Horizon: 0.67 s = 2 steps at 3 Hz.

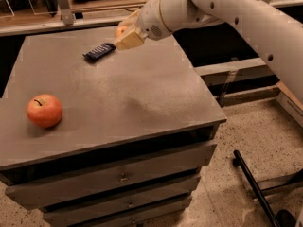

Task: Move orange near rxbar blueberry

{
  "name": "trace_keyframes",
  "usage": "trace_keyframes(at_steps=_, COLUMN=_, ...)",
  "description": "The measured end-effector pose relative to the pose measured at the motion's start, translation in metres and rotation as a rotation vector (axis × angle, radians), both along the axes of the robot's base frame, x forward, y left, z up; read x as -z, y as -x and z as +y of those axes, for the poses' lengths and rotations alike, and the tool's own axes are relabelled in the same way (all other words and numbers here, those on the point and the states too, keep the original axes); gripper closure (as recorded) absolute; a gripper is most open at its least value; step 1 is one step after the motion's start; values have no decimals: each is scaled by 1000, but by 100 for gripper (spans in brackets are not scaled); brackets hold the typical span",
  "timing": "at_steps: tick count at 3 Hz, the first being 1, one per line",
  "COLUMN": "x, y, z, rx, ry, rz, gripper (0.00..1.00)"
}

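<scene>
1. Gripper (126, 33): upper centre of frame, at end of white arm (227, 8) reaching in from upper right, over far part of grey table (142, 98).
2. Fingers (129, 39): tan, closed in on orange (121, 30), pinching it. Only a small patch of fruit visible btwn them, rest hidden.
3. Orange: upper centre of frame, in the grip, near rxbar blueberry (99, 51) and to its right, no contact btwn the two. Can't tell if fruit touches tabletop or hangs above it.
4. Rxbar blueberry: dark flat wrapper w/ pale stripes, flat on table, upper left of centre. Angled, right end higher in frame & pointing toward gripper, small gap to lower finger.
5. Apple (44, 110): red-orange, stem dimple up, far left of frame at mid-height, on near-left part of table. Well apart from bar & gripper.
6. Table front: stacked drawers (123, 178) w/ small pulls, lower centre of frame.
7. Floor (236, 131): speckled, lower right of frame. Black bar (253, 186) running diagonally across it toward lower right corner.
8. Arm: thick white link across upper right, small dark dots along it, pale wrist section just right of gripper.
</scene>
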<state>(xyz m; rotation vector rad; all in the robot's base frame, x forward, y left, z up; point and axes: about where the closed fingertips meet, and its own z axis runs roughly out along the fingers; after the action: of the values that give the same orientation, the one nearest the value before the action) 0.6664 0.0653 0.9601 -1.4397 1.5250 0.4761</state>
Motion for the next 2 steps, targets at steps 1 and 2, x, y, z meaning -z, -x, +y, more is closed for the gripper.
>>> trace_keyframes(at_steps=1, x=-8, y=-29, z=-9, rx=123, ry=-114, rz=6, gripper=100)
trace_keyframes(at_steps=2, x=-8, y=-29, z=-9, rx=123, ry=-114, rz=6, gripper=100)
